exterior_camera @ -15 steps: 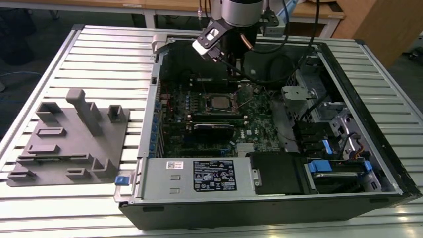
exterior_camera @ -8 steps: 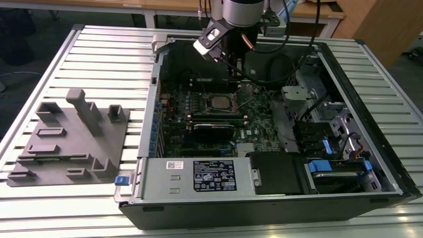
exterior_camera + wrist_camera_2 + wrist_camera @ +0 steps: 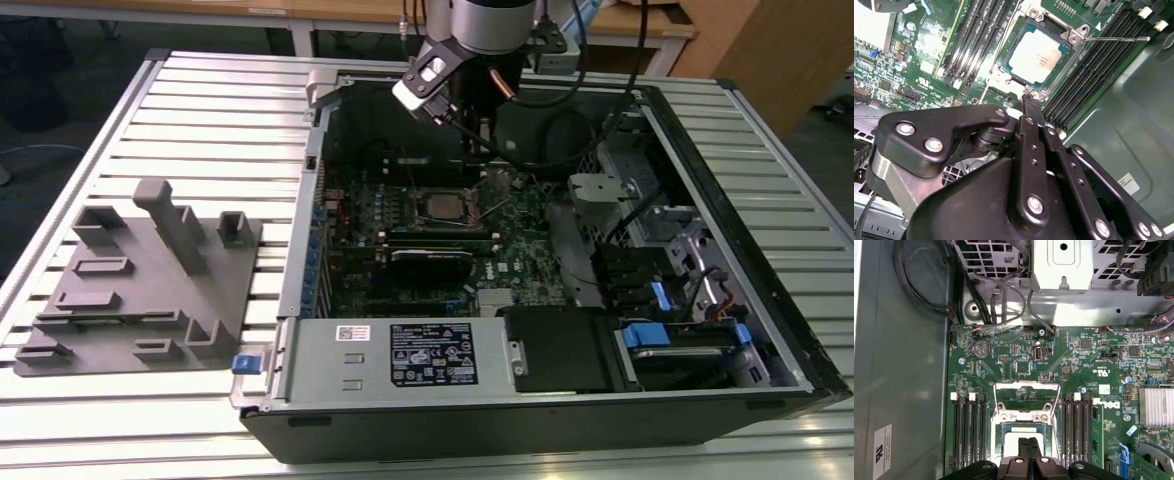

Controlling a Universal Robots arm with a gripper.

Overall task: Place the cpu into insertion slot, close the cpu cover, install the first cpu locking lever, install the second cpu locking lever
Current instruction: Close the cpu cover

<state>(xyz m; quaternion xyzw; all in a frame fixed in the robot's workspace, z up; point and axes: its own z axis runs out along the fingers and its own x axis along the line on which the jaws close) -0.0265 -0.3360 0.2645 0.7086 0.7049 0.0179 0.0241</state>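
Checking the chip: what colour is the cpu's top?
Silvery-grey cpu, clearest in the second wrist view.

Your cpu [image 3: 1036,56] lies in the insertion slot [image 3: 1068,57]; memory slots [image 3: 970,430] flank that slot on two sides, and the pincer [image 3: 1026,100] stands at its edge. On the bench [image 3: 200,110], a tray [image 3: 140,280] lies well to the exterior view's left of it.
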